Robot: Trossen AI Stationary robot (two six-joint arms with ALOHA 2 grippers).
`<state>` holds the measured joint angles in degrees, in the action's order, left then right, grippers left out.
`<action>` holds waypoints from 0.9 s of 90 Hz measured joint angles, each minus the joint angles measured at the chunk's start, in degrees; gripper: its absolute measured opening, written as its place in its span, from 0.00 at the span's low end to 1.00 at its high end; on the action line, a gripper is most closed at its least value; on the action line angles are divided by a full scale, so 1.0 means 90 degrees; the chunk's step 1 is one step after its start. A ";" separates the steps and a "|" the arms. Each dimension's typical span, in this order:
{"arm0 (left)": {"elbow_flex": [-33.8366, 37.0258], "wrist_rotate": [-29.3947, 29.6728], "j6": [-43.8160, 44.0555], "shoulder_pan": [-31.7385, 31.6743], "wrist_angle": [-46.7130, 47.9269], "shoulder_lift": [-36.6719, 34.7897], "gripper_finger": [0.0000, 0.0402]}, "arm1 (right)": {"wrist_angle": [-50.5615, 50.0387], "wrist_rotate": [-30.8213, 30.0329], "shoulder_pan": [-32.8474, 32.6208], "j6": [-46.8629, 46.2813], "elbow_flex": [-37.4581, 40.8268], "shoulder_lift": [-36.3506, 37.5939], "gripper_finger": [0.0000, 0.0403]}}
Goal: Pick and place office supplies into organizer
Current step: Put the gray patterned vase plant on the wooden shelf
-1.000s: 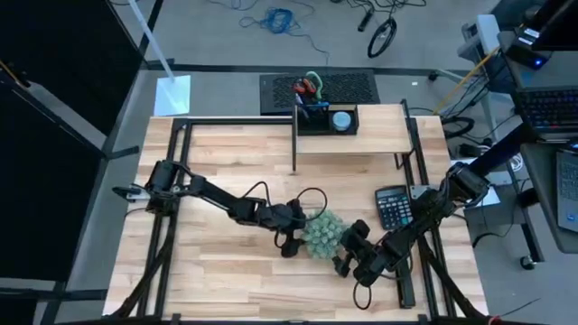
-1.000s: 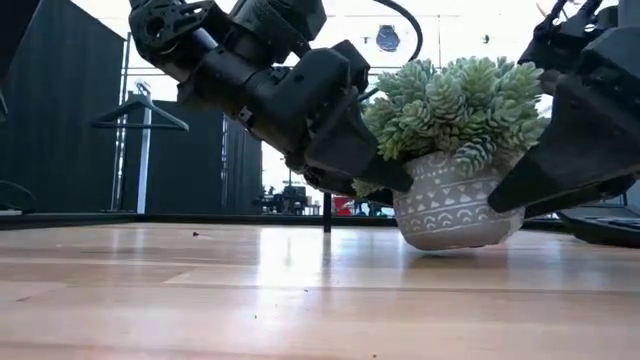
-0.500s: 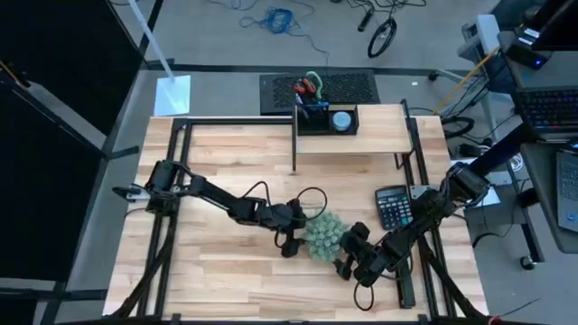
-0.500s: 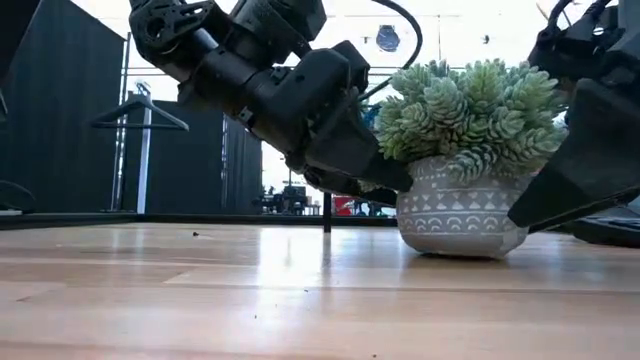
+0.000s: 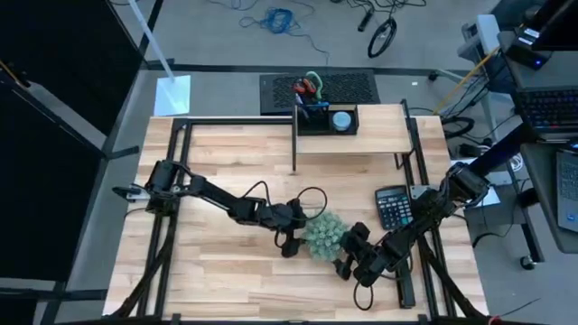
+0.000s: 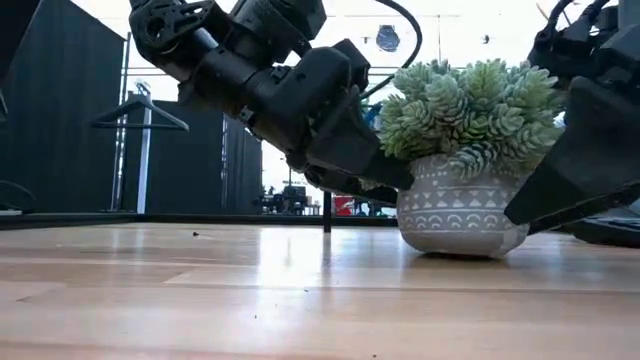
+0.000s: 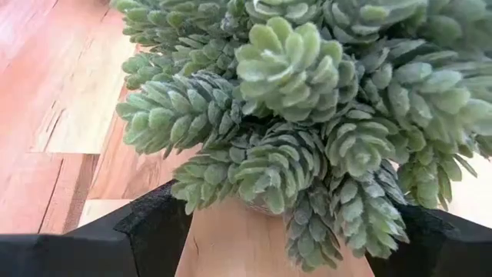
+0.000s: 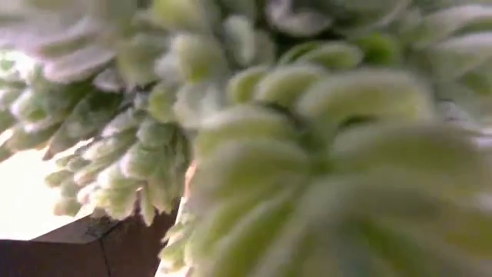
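Grippers both crowding potted plant (image 5: 324, 235) mid-table, not task items. Left gripper (image 5: 293, 241) sitting against plant's left side, fingers spread wide, straddling foliage. Right gripper (image 5: 348, 251) pressing in from plant's right; fingers looking parted around leaves. Office supplies sitting far off: scissors (image 5: 309, 87), pens (image 5: 304, 103), disc (image 5: 340, 120) already lying in organizer (image 5: 327, 130) on riser (image 5: 388, 126) at table's back edge. Calculator (image 5: 392, 207) lying just beside right arm. Plant blocking both claws; neither reaching toward organizer.

Bright, even overhead light; the pale wooden tabletop (image 6: 250, 290) shows glare. Just ahead of the right gripper, fuzzy green succulent leaves (image 8: 323, 154) blur.
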<state>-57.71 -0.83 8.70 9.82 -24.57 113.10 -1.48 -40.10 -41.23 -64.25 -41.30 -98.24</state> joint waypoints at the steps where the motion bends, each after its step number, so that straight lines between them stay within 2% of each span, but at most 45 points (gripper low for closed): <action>1: 0.0000 -0.0001 -0.0001 0.0000 0.0001 0.0000 0.77 | 0.0000 0.0003 0.0000 0.0014 0.0000 0.0000 0.96; 13: -0.0002 -0.0181 -0.0002 -0.0001 0.0094 -0.0002 0.77 | 0.0009 -0.0002 -0.0002 0.0049 0.0000 0.0000 0.96; 27: -0.0005 -0.0974 -0.0002 -0.0012 0.0097 -0.0002 0.77 | 0.0046 -0.0002 -0.0002 0.0148 -0.0007 0.0000 0.96; 50: -0.0006 -0.1195 -0.0359 -0.0007 0.0180 -0.0002 0.77 | 0.0005 -0.0053 -0.0002 0.0367 -0.0007 0.0000 0.96; 65: -0.0015 -0.1245 -0.0691 0.0005 0.0676 -0.0002 0.77 | -0.0239 -0.0098 -0.0012 0.0415 -0.0007 0.0000 0.96; 81: -0.0012 -0.1235 -0.0687 0.0005 0.0377 -0.0002 0.77 | -0.0268 -0.0388 -0.0019 0.0632 -0.0007 -0.0002 0.96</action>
<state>-57.82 -11.95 2.52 9.87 -21.18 113.08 -3.89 -43.59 -41.41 -58.56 -41.36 -98.25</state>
